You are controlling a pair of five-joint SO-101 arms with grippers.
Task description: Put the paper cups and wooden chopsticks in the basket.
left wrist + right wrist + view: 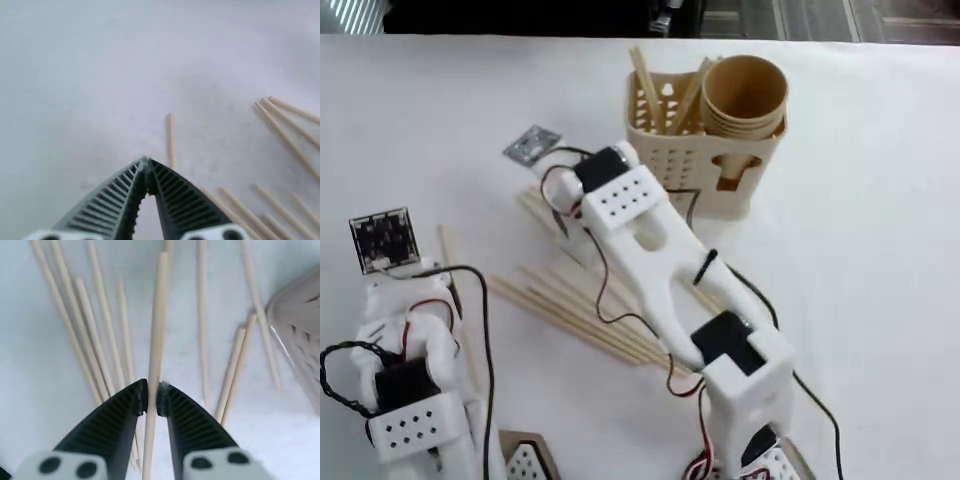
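Right pincer (152, 392) grasps one pale wooden chopstick (159, 315) from the scattered pile (580, 310), likely bound for the cream slotted basket (690, 165) holding tan paper cups (745, 95); left pincer (148, 170) clenched empty.

The basket (692, 165) is standing on the table (880, 300) at about one o'clock. The paper cups (745, 95) are nesting in its three-o'clock half, a few chopsticks (642, 75) leaning in its nine-o'clock half. The loose chopsticks (565, 312) are lying at the basket's seven o'clock, with one chopstick (158, 315) sitting clamped in the right gripper (152, 392). A single chopstick (447, 250) is lying apart at their nine o'clock.
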